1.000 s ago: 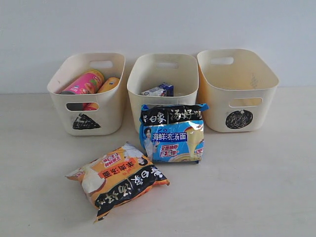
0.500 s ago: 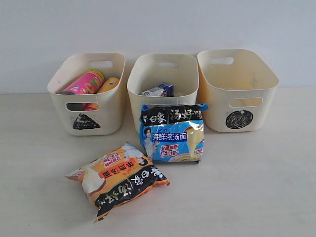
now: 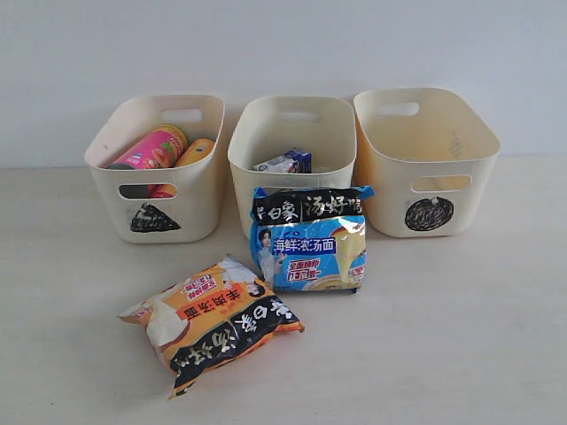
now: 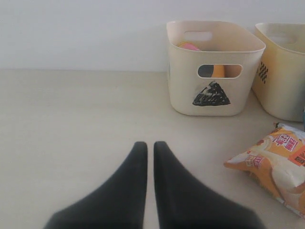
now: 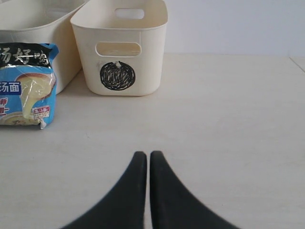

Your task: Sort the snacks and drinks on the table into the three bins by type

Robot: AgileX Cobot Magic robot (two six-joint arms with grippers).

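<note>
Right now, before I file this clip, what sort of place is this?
Likely a staged lab tabletop, not a kitchen: a plain pale table against a blank white wall, with a triangle-marked bin and a matching circle-marked bin.

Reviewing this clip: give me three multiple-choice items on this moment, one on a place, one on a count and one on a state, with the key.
1. Where is the blue-and-black noodle packet?
A. Inside the middle bin.
B. On the table, against that bin's front.
C. Balanced across that bin's rim.

2. How many noodle packets are outside the bins?
A. Two.
B. One.
C. None.

3. How do the left tool and the right tool stand?
A. Both wide open.
B. Left shut on a packet.
C. Both shut, holding nothing.

Key:
1 B: it hides the bin's front.
2 A: it and the orange-and-black packet are both on the table.
3 C: each wrist view shows the tips together with nothing between them.
</note>
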